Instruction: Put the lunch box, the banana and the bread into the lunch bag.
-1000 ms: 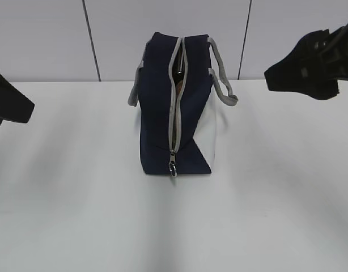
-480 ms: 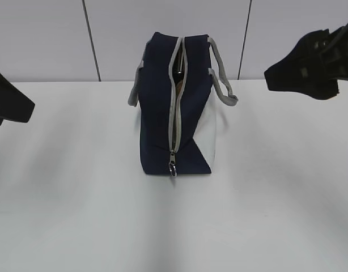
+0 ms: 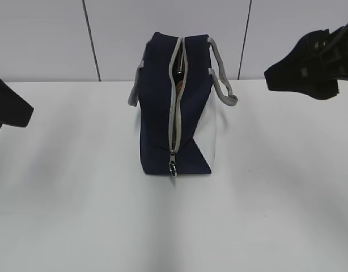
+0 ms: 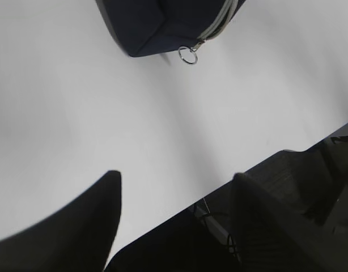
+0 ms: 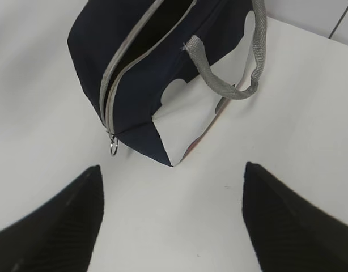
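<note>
At centre frame the lunch bag (image 3: pixel 175 113) stands gaping with no items outside; left gripper (image 4: pixel 174 218) and right gripper (image 5: pixel 171 218), both wide open and empty, should retreat clear.

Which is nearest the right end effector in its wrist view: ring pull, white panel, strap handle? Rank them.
From the right end effector:
1. White panel, bag's lower corner, just above the fingers.
2. Ring pull, left, at the zipper's end; close to 1.
3. Strap handle, upper right, farthest.
</note>
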